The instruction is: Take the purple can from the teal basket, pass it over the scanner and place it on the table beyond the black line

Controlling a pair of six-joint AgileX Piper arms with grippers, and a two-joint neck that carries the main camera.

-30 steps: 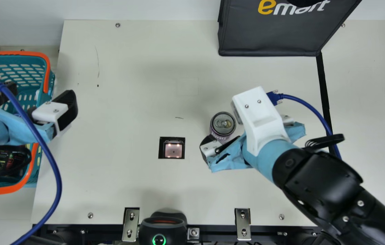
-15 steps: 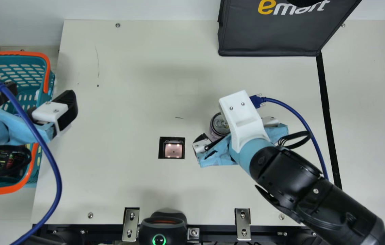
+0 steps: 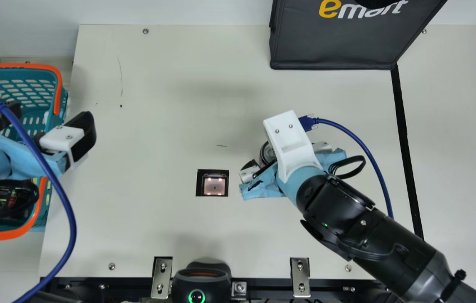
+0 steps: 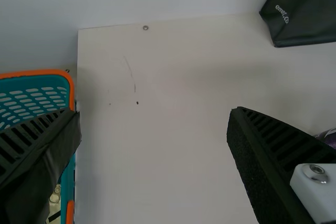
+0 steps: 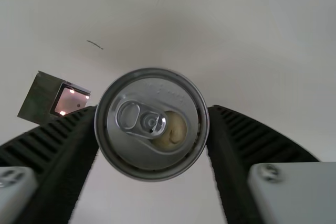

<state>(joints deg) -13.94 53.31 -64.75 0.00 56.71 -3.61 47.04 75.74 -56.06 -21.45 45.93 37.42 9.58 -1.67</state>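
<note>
In the main view my right gripper (image 3: 286, 151) is at the purple can (image 3: 264, 155), right of the scanner (image 3: 212, 185), and covers part of it. The right wrist view has the can (image 5: 181, 153) upright, lid up, with the right gripper (image 5: 153, 114) closing on it, a ribbed finger at each side. The scanner (image 5: 71, 101) lies beside it. My left gripper (image 3: 46, 122) hangs open over the edge of the teal basket (image 3: 32, 80); the left wrist view shows the open left gripper (image 4: 155, 111) with nothing between its fingers. The black line (image 3: 405, 151) runs farther right.
A black bag (image 3: 330, 46) stands at the table's back, by the upper end of the black line. A handheld device (image 3: 201, 280) sits at the front edge between metal brackets. Dark packages (image 3: 6, 198) lie in the basket. Bare table extends right of the line.
My right gripper has shifted left around the can, and its fingers are drawing together onto it. The can itself stays in about the same spot. The left arm has kept still.
</note>
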